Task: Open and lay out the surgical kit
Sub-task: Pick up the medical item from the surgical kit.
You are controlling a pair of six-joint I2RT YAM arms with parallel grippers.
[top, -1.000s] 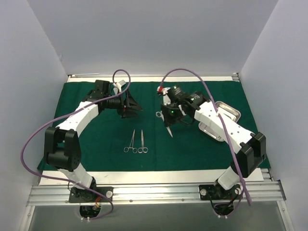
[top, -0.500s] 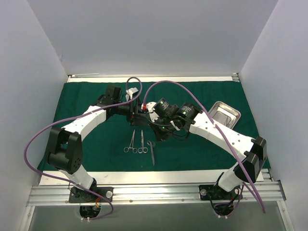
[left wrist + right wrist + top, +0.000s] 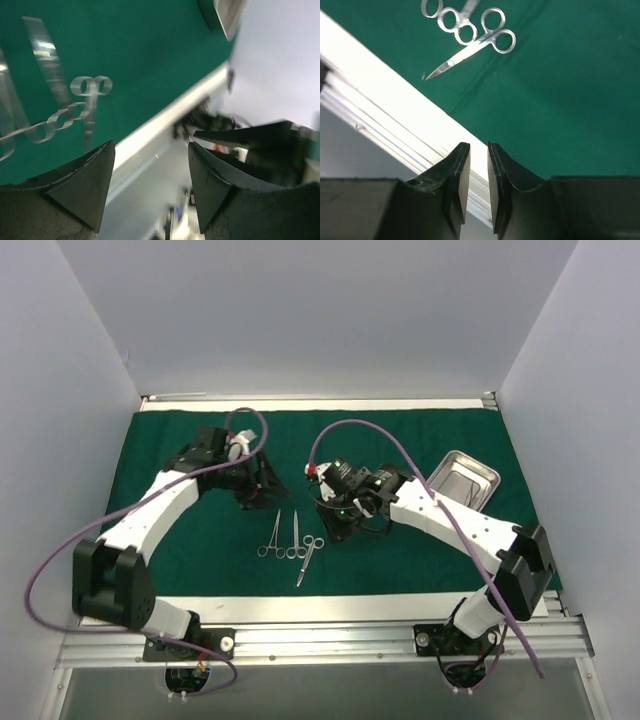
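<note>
The dark green drape (image 3: 200,540) lies spread flat over the table. Two ring-handled forceps (image 3: 283,536) lie side by side at its front middle. The scissors (image 3: 307,558) lie slanted just right of them, touching no gripper. They also show in the right wrist view (image 3: 470,47) and the left wrist view (image 3: 90,100). The steel tray (image 3: 468,478) sits at the right, a thin instrument still in it. My right gripper (image 3: 336,524) hovers just right of the scissors, jaws a narrow gap apart and empty (image 3: 479,150). My left gripper (image 3: 270,480) is above the forceps' tips, wide open and empty (image 3: 150,150).
The white table strip (image 3: 320,608) and the metal rail run along the near edge, below the drape. White walls close in the left, right and back. The tray's corner shows at the top of the left wrist view (image 3: 227,15).
My right gripper carried the scissors from the middle to the forceps, let them go on the drape, and drew back slightly right. My left arm swung toward the centre, then back left.
</note>
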